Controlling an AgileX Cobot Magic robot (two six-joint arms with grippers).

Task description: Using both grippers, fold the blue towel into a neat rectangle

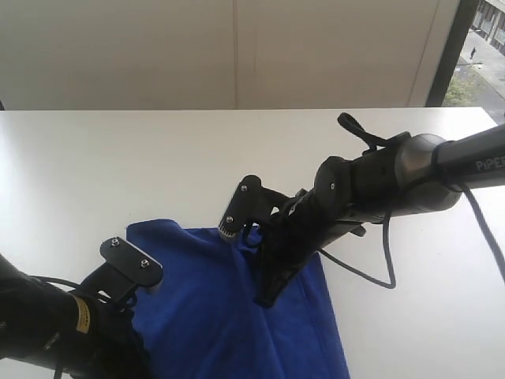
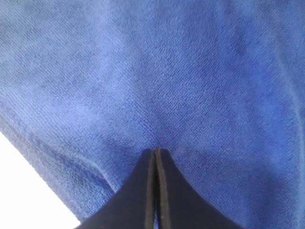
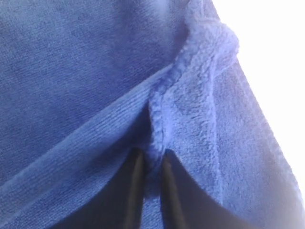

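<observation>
Table [image 1: 118, 158] spreads beyond blue towel [image 1: 213, 316]; right fingers [image 3: 128, 191] pinch hem [image 3: 159, 124], left fingers [image 2: 138, 191] pressed together.

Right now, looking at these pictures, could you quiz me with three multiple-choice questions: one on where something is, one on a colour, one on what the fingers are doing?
1. Where does the towel rest? A on a white table; B on the floor; C in a basket.
2. What colour is the towel? A red; B green; C blue.
3. What are the right fingers doing? A spread wide in the air; B pinching the towel's hem; C holding a cup.

Answers: 1 A, the exterior view shows it on the tabletop. 2 C, it is deep blue in every view. 3 B, the right wrist view shows the hem squeezed between them.
</observation>
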